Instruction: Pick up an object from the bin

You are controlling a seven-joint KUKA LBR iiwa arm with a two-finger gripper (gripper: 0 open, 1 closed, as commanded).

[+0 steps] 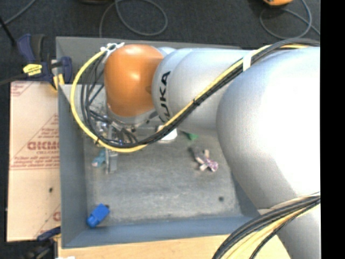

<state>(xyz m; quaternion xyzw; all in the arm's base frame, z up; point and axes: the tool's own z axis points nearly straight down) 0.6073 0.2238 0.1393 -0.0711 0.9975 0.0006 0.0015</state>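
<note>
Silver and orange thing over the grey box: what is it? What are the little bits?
It is a robot arm, seen by a camera looking down from above. It should pick one small thing out of the grey bin. Its gripper hangs low near the bin's left side. On the floor lie a blue thing in the near left corner, a small pink and purple thing further right, and a green bit beside the arm. I cannot tell whether anything is held.

Silver arm (pixel 259 107) in from the right, orange-capped wrist (pixel 132 80) at left, pincer (pixel 109 163) low beneath it.
</note>
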